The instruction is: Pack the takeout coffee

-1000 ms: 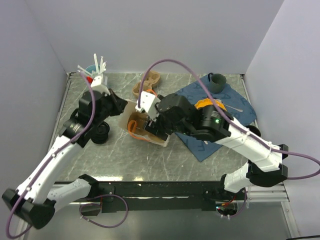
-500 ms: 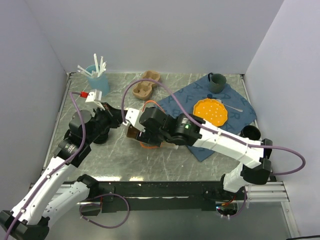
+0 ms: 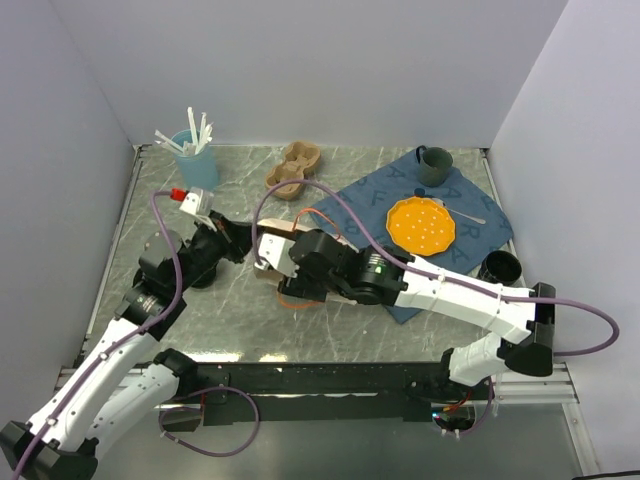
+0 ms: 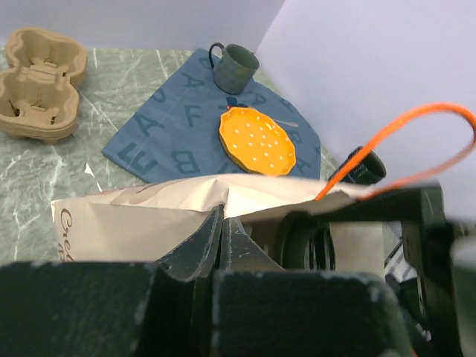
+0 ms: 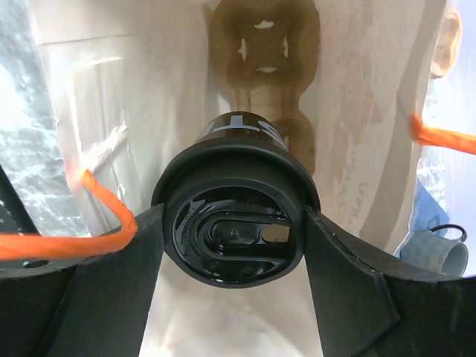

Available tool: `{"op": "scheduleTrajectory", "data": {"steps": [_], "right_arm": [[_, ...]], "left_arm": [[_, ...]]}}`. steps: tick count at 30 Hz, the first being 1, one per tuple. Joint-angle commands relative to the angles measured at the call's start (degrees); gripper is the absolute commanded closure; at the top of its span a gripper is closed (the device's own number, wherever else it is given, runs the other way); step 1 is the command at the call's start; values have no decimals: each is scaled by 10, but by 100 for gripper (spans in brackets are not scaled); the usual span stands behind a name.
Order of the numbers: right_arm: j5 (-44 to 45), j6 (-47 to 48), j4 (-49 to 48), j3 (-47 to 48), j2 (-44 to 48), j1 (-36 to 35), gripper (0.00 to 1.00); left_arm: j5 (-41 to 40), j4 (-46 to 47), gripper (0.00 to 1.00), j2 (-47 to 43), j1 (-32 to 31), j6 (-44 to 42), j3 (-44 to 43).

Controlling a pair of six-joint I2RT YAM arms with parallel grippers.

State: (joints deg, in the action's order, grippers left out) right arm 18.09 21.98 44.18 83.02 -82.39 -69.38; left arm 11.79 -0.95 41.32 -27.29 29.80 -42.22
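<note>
Because the right arm (image 3: 440, 285) covers it from above, the paper bag (image 3: 283, 228) barely shows there. Inside the bag, the right gripper (image 5: 233, 271) squeezes the takeout coffee (image 5: 234, 230), a round black cup with a ridged lid. The left gripper (image 4: 222, 234) is pinched tight on the bag's thin, crinkly rim. An orange cord handle (image 4: 401, 134) loops up.

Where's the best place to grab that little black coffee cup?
Probably at the lid of the coffee cup, from the lid end, a finger on each side. The lid is round, wider than the body, and faces out of the paper bag; the right gripper holds it that way.
</note>
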Motion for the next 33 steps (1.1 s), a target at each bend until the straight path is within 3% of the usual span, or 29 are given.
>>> {"op": "scheduleTrajectory", "data": {"steps": [1, 15, 21, 28, 33], "right_arm": [[-18, 31, -88, -37, 41, 31, 56], [-89, 79, -152, -112, 51, 72, 55], [-104, 83, -150, -110, 70, 76, 55], [-85, 101, -185, -145, 94, 108, 54], [-104, 90, -159, -104, 86, 136, 54]], "left_arm": [[46, 75, 99, -36, 1, -44, 30], [56, 82, 99, -36, 1, -53, 51], [28, 82, 99, 2, 2, -95, 26], [78, 120, 99, 10, 4, -150, 32], [86, 117, 99, 21, 5, -182, 26]]}}
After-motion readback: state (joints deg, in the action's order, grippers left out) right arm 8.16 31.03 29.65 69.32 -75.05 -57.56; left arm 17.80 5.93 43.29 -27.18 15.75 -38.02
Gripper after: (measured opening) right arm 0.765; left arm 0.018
